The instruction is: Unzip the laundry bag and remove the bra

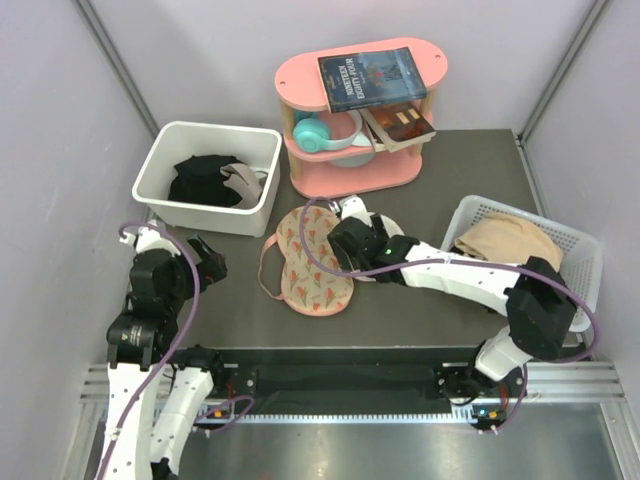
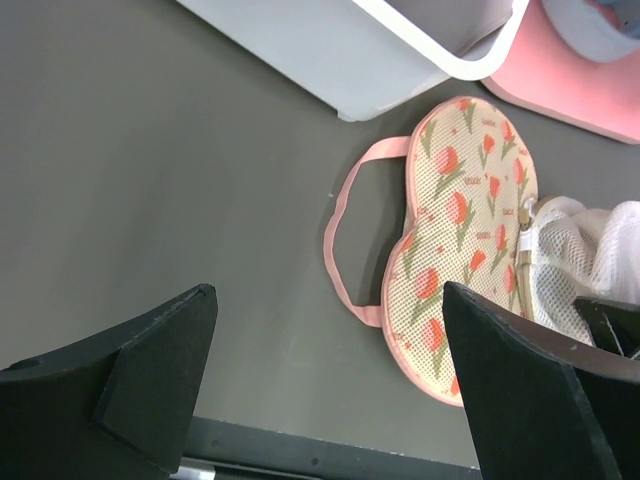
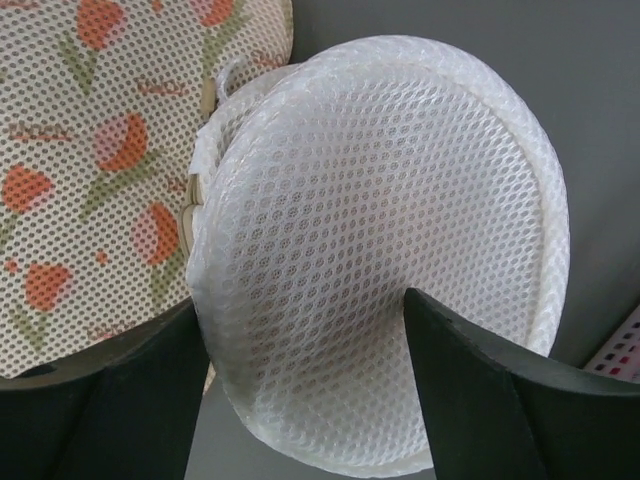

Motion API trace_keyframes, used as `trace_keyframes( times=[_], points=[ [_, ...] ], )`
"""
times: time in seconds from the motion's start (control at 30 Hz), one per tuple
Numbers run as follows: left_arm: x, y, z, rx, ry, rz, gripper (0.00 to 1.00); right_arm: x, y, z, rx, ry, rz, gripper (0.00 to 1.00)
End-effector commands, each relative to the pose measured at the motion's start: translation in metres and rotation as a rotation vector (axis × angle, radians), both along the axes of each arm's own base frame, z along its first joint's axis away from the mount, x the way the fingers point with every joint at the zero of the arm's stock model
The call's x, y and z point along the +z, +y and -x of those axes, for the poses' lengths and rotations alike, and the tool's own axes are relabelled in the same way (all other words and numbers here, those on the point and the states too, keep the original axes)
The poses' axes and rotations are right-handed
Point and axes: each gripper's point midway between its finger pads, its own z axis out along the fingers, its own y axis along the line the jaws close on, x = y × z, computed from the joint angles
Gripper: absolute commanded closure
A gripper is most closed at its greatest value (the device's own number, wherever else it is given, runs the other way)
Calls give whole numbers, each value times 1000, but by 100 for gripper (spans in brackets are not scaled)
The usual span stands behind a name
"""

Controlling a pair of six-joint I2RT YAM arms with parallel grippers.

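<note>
White mesh fills the right wrist view: the laundry bag, a round domed pouch, faces the camera with its left rim overlapping the pink floral mesh piece, and the dark grey table shows behind it. The right gripper has its jaws spread wide, one black finger on each side of the pouch's lower part; whether they press the mesh cannot be told, nor can anything inside the pouch be made out. In the left wrist view the left gripper hangs over bare table with its jaws spread and nothing between them. Ahead of it the floral piece lies flat with its pink strap loop curling to the left, and the laundry bag bunches against the piece's right edge, a dark finger of the other gripper just below it. A white bin and the base of a pink shelf cross the top of that view. From the top external camera, the right arm reaches in to the table's centre, its gripper covering nearly all of the pouch beside the floral piece. The left arm is folded back at the left, near the bin, which holds black clothes. The shelf carries a dark book and teal headphones, and a white slatted basket at the right holds a beige garment.
</note>
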Motion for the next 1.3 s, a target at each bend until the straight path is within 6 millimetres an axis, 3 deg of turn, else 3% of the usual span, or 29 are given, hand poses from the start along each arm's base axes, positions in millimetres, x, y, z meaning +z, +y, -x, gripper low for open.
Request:
trace_keyframes(
  times=[0.0, 0.03, 0.1, 0.13, 0.17, 0.3, 0.37, 0.53, 0.7, 0.83, 0.87, 0.93, 0.97, 1.03, 1.07, 1.13, 1.27],
  points=[
    [6, 1, 2, -20, -9, -29, 1, 14, 1, -16, -72, -19, -51, 33],
    [6, 2, 1, -24, -5, -42, 1, 15, -7, -20, -93, -15, -58, 45],
    [5, -1, -1, -43, 3, -42, 2, 15, -15, -22, -122, 0, -81, 59],
    [5, -6, -3, -73, 2, -30, 3, 15, -24, -25, -136, 20, -115, 74],
    [3, -8, -5, -85, 7, -32, 4, 16, -27, -26, -139, 33, -147, 78],
    [0, -16, -17, -116, 24, -3, 5, 12, -38, -26, -130, 125, -329, 84],
    [0, -28, -23, -157, 23, 47, 5, 5, -57, -30, -183, 150, -385, 87],
    [3, -46, -41, -187, -23, 145, 7, -20, -82, -26, -248, 227, -413, 100],
    [1, -74, -61, -195, -44, 198, 9, -36, -97, -22, -302, 265, -401, 100],
    [-2, -146, -64, -345, -42, 148, 7, -50, -107, -17, -339, 299, -388, 100],
    [-13, -163, -70, -371, -9, 122, 6, -51, -109, -16, -347, 304, -386, 100],
    [-12, -195, -70, -454, -2, 122, 4, -56, -115, -13, -363, 319, -366, 100],
    [-27, -209, -75, -469, 41, 123, 4, -58, -118, -11, -373, 323, -360, 100],
    [-20, -235, -82, -522, 15, 197, 3, -59, -124, -7, -387, 323, -351, 100],
    [-29, -250, -83, -560, 46, 226, 3, -60, -127, -5, -392, 326, -347, 100],
    [-28, -264, -91, -579, 29, 256, 3, -58, -133, -3, -406, 317, -351, 100],
    [-50, -280, -106, -588, 72, 246, 8, -58, -142, 3, -425, 314, -353, 100]
  ],
)
